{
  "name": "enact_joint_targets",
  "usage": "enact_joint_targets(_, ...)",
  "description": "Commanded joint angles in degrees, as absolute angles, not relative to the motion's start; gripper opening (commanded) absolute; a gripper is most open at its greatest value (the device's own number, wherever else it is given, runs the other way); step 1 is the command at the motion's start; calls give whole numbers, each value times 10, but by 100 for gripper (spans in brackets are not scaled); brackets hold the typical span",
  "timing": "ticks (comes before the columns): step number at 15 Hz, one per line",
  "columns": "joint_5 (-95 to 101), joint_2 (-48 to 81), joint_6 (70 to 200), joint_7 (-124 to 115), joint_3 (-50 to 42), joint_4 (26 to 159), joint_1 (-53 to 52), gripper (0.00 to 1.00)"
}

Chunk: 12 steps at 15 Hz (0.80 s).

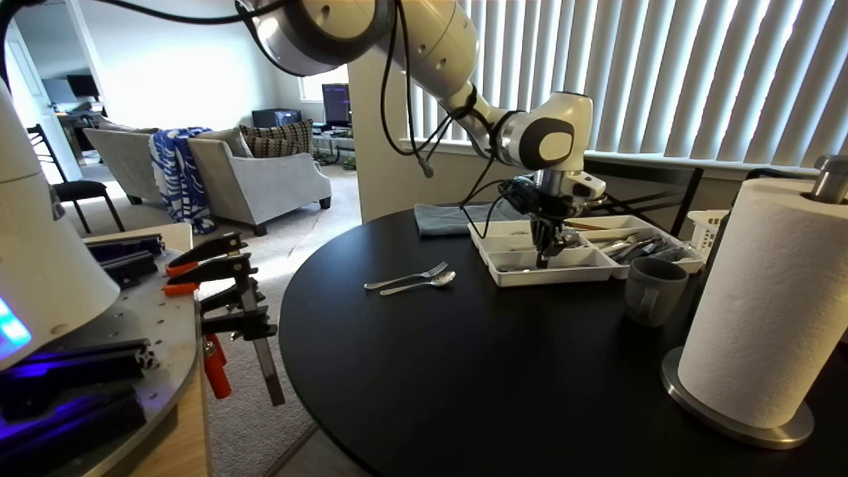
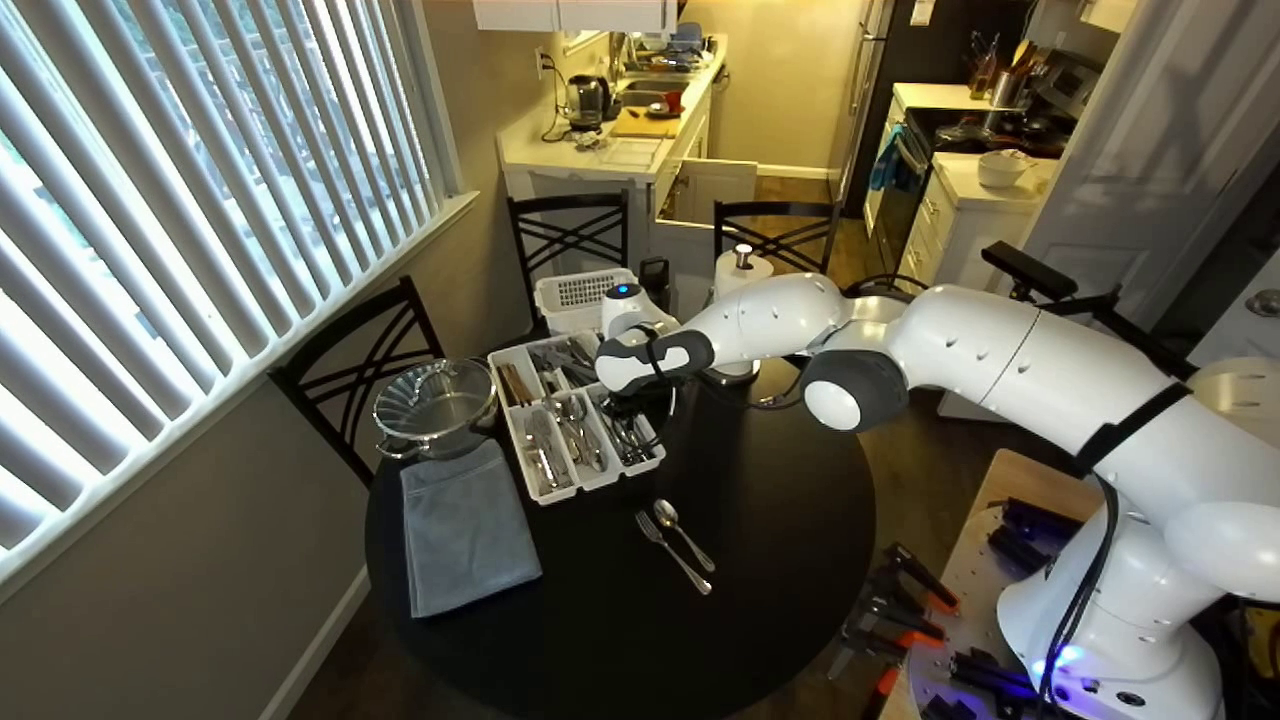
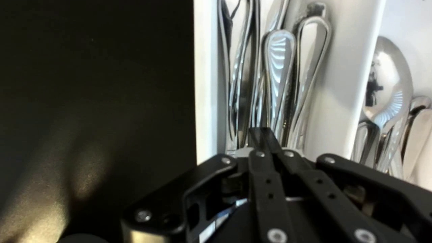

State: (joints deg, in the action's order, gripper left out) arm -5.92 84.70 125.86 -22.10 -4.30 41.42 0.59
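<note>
In an exterior view, left to right on the worktop [image 1: 464,377]: one fork [image 1: 412,275]; one spoon [image 1: 442,279]; one tray [image 1: 560,277], its corner compartment [image 3: 332,98] holding cutlery [image 3: 279,60] too overlapped to count, where the end effector [image 3: 262,131] points, closed, nothing visibly gripped; one mug [image 1: 652,288]; one paper-towel roll [image 1: 768,298]. Reaching in seems the step; a grasp would need the end effector spread.

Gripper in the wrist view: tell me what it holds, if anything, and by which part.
It cannot be told: the gripper is closed at the cutlery in the white tray, but no view shows whether something thin is pinched.
</note>
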Motion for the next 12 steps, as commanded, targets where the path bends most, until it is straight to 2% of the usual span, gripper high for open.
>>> enact_joint_targets(1,-45,847,1248,-229,-47,401,6,0)
enact_joint_targets(2,-46,847,1248,-228,-46,401,7,0)
enact_joint_targets(3,-46,847,1247,-229,-46,401,8,26)
enact_joint_targets(4,-46,847,1247,-229,-45,400,8,27)
enact_joint_targets(12,-40,847,1237,-219,-42,411,-2,75)
